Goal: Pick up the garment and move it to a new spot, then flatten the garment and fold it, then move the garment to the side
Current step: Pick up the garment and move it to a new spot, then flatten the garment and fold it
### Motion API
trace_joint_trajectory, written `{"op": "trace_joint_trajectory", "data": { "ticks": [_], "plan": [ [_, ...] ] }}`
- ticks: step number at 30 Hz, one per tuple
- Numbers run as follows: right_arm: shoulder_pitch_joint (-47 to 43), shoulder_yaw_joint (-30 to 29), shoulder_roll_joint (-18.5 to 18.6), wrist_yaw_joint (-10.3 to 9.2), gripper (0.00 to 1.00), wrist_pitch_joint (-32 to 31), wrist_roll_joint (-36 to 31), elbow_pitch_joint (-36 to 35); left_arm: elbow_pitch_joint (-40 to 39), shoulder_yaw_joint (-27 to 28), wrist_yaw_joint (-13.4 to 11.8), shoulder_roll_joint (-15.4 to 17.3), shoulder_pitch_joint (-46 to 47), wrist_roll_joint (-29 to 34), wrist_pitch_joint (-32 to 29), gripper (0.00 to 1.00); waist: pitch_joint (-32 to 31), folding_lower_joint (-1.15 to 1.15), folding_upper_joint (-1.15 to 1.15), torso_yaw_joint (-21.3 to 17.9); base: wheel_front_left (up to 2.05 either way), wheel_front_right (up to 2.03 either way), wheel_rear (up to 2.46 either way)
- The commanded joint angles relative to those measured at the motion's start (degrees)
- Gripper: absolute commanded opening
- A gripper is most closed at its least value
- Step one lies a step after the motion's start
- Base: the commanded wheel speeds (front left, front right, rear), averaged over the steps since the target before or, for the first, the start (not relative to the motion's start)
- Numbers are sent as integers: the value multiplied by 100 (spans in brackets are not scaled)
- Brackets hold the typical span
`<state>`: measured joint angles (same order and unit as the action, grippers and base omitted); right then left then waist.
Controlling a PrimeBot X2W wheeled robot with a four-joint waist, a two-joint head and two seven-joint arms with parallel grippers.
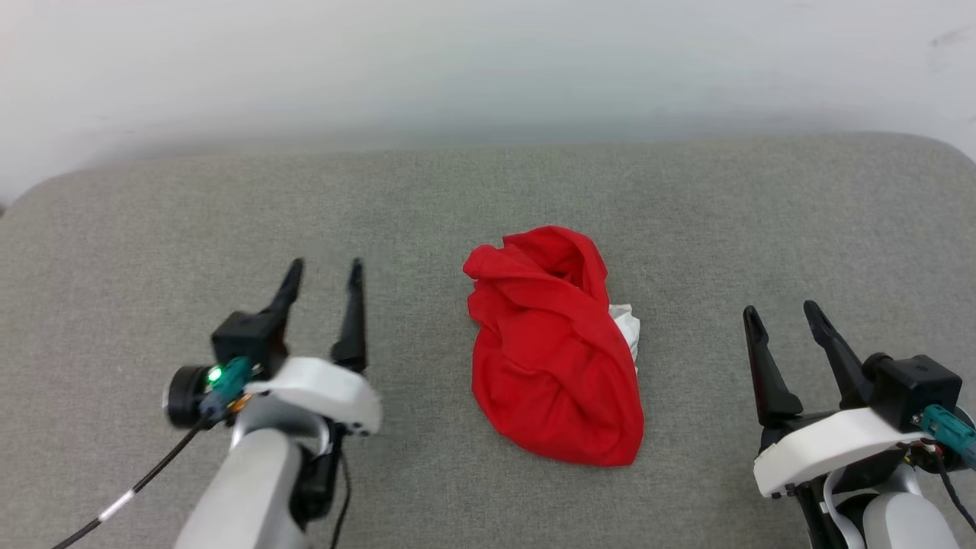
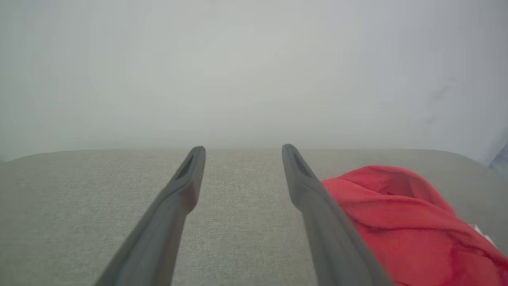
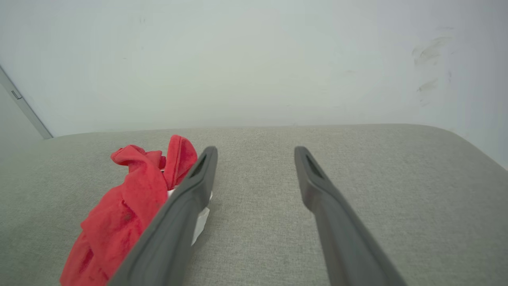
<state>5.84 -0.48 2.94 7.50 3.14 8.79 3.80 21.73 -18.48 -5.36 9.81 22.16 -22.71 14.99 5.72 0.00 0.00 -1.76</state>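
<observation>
**Mia:** What is on the left?

**Tom:** The left gripper [image 1: 326, 265]. Its two dark fingers stand wide apart, and nothing is between them. A small green light [image 1: 216, 374] glows on its wrist.

**Mia:** Is it touching the shirt?

**Tom:** No. There is bare grey pad [image 1: 152, 229] between it and the shirt. In the left wrist view the red cloth sits just off to the side of one finger, and the gap between the fingers shows only grey pad.

**Mia:** So where is the shirt?

**Tom:** The garment [image 1: 553, 351] lies in the middle of the pad, between the two grippers. It is all bunched up in a red lump, not flat. A bit of white cloth [image 1: 627, 324] peeks out on its right side. I cannot see any print on it.

**Mia:** And on the right?

**Tom:** The right gripper [image 1: 781, 309]. Its fingers are spread wide too, and it holds nothing. It sits apart from the shirt, over bare pad. In the right wrist view one finger hides part of the red lump, but in the head view there is a clear gap between them.

**Mia:** What is behind it all?

**Tom:** A plain pale wall [image 1: 488, 61], right past the far edge of the pad.
</observation>
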Motion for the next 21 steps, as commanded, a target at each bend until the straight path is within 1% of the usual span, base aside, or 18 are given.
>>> {"op": "trace_joint_trajectory", "data": {
  "ticks": [1,5,9,11,14,16,21],
  "plan": [
    [-66,-21,-7,-2,100,-19,-6,-43,-77,122,-46,101,-192,-42,25,100,-72,0,0,35,0,0,0],
    [-175,-48,-7,-2,100,-96,-46,-82,-220,334,-111,358,-582,-110,20,100,-191,0,0,41,0,0,0],
    [-317,-65,-7,-2,100,-164,3,-118,-335,411,-79,510,-900,-195,-19,100,-322,0,0,33,0,0,0],
    [-377,-49,-7,-2,100,-196,1,-162,-419,357,-22,511,-998,-240,-70,100,-368,0,0,22,0,0,0],
    [-540,-36,-7,-2,100,-277,-42,-249,-530,257,-51,538,-1181,-227,-199,100,-477,0,0,-37,0,0,0],
    [-571,-48,-7,-2,100,-292,-37,-286,-562,233,0,532,-1213,-272,-240,100,-495,0,0,-46,0,0,0],
    [-624,-29,-7,-2,100,-335,-19,-332,-600,207,-25,561,-1250,-281,-263,100,-533,0,0,-72,0,0,0]
  ]
}}
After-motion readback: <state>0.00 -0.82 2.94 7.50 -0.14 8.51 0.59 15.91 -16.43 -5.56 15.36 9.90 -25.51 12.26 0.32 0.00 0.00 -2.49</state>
